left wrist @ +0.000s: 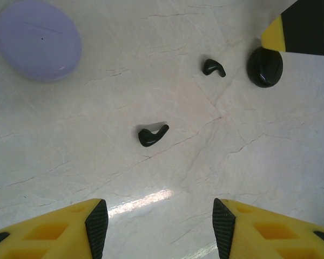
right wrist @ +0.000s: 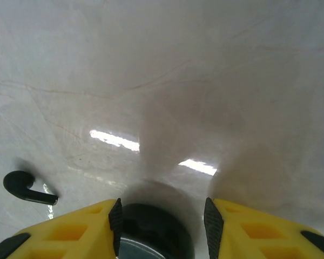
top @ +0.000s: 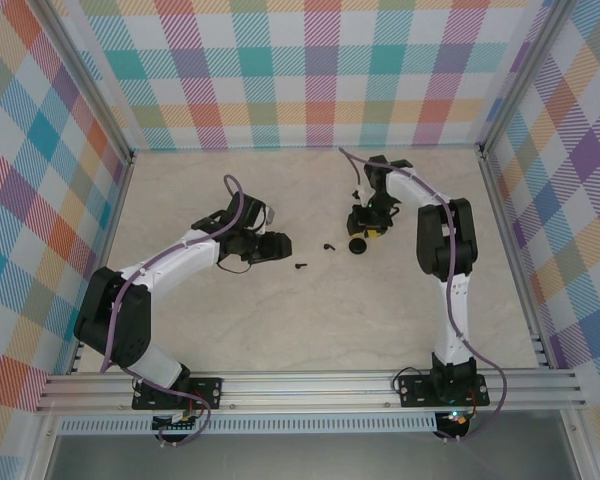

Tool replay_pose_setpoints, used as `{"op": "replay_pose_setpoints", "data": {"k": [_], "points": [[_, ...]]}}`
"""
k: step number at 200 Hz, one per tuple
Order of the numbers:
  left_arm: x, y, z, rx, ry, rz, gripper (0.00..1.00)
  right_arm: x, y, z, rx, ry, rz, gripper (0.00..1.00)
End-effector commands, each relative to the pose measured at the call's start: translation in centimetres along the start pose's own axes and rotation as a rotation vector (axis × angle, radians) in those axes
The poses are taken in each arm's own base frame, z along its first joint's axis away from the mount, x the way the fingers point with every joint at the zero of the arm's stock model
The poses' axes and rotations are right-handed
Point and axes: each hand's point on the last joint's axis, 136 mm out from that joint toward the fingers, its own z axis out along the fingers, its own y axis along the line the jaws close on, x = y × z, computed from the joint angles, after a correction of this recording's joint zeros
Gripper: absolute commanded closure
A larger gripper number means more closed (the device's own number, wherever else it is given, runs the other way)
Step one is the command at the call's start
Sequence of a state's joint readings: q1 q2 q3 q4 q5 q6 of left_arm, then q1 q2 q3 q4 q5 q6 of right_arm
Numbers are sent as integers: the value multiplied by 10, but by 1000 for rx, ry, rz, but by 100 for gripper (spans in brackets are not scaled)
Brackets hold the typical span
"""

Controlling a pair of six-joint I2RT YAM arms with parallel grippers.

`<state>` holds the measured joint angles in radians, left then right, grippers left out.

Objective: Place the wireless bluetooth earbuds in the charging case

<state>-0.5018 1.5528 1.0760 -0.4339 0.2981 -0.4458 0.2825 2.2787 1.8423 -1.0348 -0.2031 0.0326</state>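
Two black earbuds lie on the marble table: one (left wrist: 152,135) (top: 302,266) just ahead of my left gripper (left wrist: 160,229) (top: 276,245), the other (left wrist: 213,67) (top: 328,244) (right wrist: 27,188) farther on, beside the black charging case (left wrist: 265,66) (top: 357,246) (right wrist: 154,232). My left gripper is open and raised over bare table, with nothing between its pads. My right gripper (right wrist: 161,218) (top: 365,232) straddles the black case, which sits between its pads, the left pad against its side. A closed lavender case (left wrist: 38,40) lies off to the left gripper's far left.
Checked walls with aluminium rails enclose the table (top: 310,320) on three sides. A yellow finger of the right gripper (left wrist: 299,29) reaches into the left wrist view right above the black case. Bare marble stretches across the near half of the table.
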Motion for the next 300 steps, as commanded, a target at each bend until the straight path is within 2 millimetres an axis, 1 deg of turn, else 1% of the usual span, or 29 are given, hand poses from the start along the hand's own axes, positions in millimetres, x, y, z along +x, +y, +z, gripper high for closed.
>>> {"op": "replay_pose_setpoints", "data": {"k": [1, 59, 75, 79, 110, 133, 145, 173, 176, 198, 218, 238, 257, 280, 300], "points": [[-1, -10, -8, 30, -21, 8, 45, 13, 13, 4, -26, 60, -48, 54], [2, -8, -4, 22, -10, 4, 45, 38, 32, 12, -43, 132, -149, 57], [2, -9, -3, 28, -6, 4, 45, 46, 39, 14, -54, 144, -163, 58], [2, -10, -2, 31, -6, 2, 45, 48, 41, 14, -58, 147, -199, 58], [4, -15, 3, 52, 5, 8, 45, 65, 58, 18, -93, 151, -276, 58], [6, -21, 7, 72, 20, 15, 45, 74, 72, 15, -119, 137, -327, 58], [7, -23, 10, 78, 28, 17, 45, 75, 74, 12, -114, 119, -327, 57], [7, -31, 18, 109, 44, 24, 45, 67, 73, -3, -86, 26, -292, 54], [7, -32, 19, 114, 46, 24, 45, 66, 72, -6, -82, 18, -258, 54], [7, -41, 29, 146, 67, 27, 45, 58, 68, -24, -56, -62, -173, 52], [7, -53, 41, 179, 96, 47, 45, 60, 61, -40, -56, -118, -80, 52], [6, -65, 55, 196, 126, 74, 45, 72, 53, -50, -78, -147, 16, 52], [3, -74, 71, 208, 156, 90, 46, 89, 50, -53, -123, -156, 90, 53], [-1, -82, 91, 226, 189, 97, 46, 113, 51, -48, -173, -147, 159, 53], [-2, -88, 107, 244, 220, 100, 46, 127, 51, -40, -209, -146, 212, 55]]}}
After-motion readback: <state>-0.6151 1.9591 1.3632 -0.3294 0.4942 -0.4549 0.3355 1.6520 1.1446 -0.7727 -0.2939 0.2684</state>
